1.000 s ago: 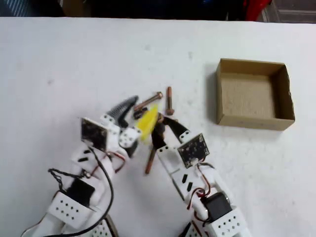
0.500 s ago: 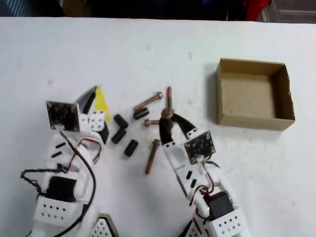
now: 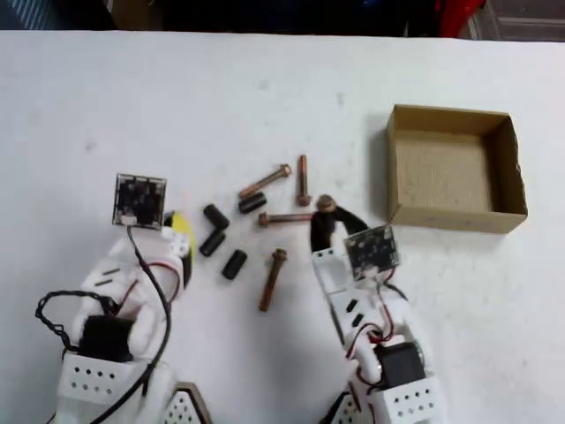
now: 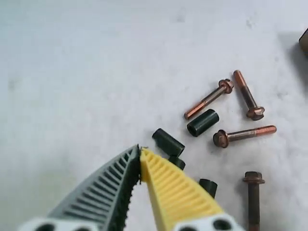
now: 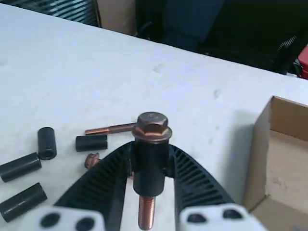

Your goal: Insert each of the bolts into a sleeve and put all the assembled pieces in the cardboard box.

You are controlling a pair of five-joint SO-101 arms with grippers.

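My right gripper is shut on a black sleeve with a copper bolt through it, held upright above the table. From above, this gripper stands just left of the cardboard box, whose inside looks bare. My left gripper is shut with nothing in it, its grey and yellow fingers meeting above the table at the left of the pile. Several loose bolts and black sleeves lie between the arms. The left arm's yellow finger sits close to one sleeve.
The box's near wall rises beside the held bolt. One bolt lies nearest the table's front, between the two arm bases. Open white table stretches behind and to the left of the pile.
The left gripper let go near the middle and drew back to the left, then tilted down. The right gripper carried the sleeved bolt to the right, towards the box.
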